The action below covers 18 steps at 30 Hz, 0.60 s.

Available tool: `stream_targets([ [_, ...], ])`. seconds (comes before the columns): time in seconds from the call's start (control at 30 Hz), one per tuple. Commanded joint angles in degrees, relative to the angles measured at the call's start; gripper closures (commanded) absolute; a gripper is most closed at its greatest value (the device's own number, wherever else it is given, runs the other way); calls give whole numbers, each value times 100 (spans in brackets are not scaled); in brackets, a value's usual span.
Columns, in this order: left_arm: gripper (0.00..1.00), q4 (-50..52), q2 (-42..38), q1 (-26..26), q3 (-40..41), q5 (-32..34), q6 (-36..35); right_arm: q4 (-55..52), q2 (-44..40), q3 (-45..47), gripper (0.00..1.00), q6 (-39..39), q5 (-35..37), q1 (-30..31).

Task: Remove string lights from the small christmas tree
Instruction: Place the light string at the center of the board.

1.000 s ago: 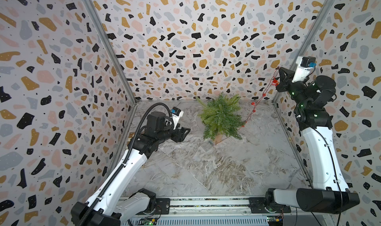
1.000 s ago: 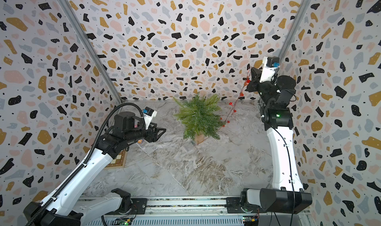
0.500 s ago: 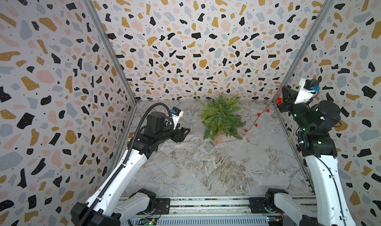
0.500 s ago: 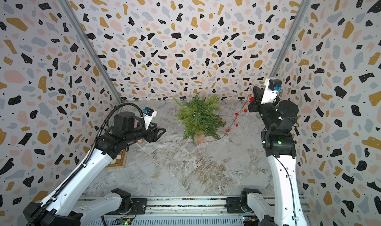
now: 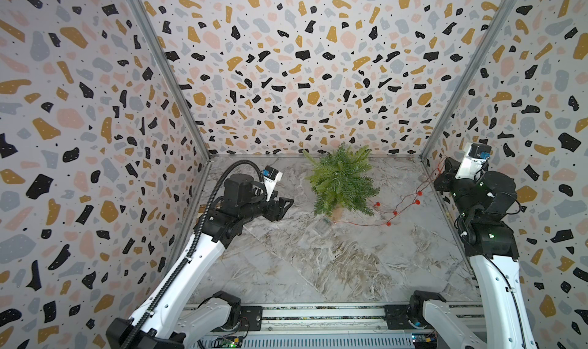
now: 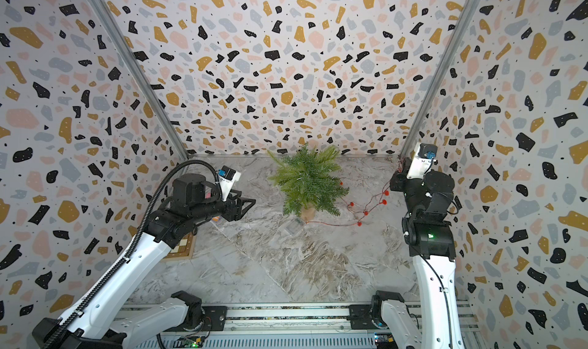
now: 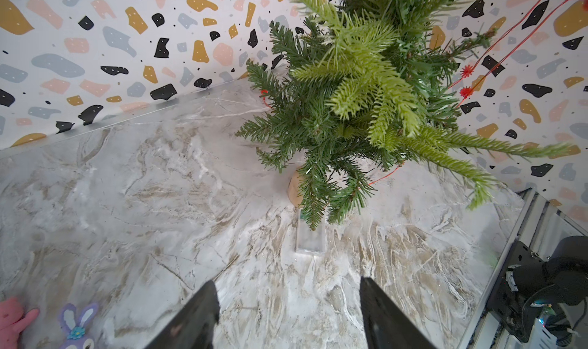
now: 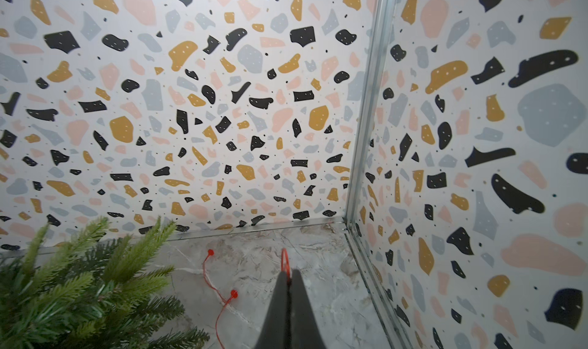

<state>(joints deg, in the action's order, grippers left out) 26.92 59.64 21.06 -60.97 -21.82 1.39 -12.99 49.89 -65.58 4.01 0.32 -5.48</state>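
**Lowered: right gripper (image 8: 288, 272), string lights (image 5: 394, 212) sagging**

Its jaws were clenched on a red loop of wire at the table's (image 5: 318, 268) 2 o'clock corner. The beads trailed to the tree's (image 5: 342, 182) 3 o'clock. The left gripper (image 7: 286, 287) stood released and empty at 9 o'clock.

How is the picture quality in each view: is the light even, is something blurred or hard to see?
In both top views: soft, even light, no hard shadows; the clear box almost vanishes on the marble floor. Left wrist view: small christmas tree sharp, left gripper only dark shapes. Right wrist view: right gripper very near and soft; wall blotches blur toward the frame edge.
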Motion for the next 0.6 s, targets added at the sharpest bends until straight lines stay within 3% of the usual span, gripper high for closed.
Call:
stream_targets([
  [0.0, 30, -213, -127, -19, 115, -87, 95, -168, 34, 406, 100, 168, 245, -147],
  [0.13, 31, -263, -119, -19, 205, -88, 147, 149, 262, 1199, 100, 425, -117, -565],
  [0.37, 31, -449, -66, -18, 340, -21, 255, 985, 912, 2227, 100, 705, 107, -1028],
  [0.57, 31, -668, -66, -15, 557, 583, 479, 1865, 1655, 3036, 100, 995, 730, -1158],
])
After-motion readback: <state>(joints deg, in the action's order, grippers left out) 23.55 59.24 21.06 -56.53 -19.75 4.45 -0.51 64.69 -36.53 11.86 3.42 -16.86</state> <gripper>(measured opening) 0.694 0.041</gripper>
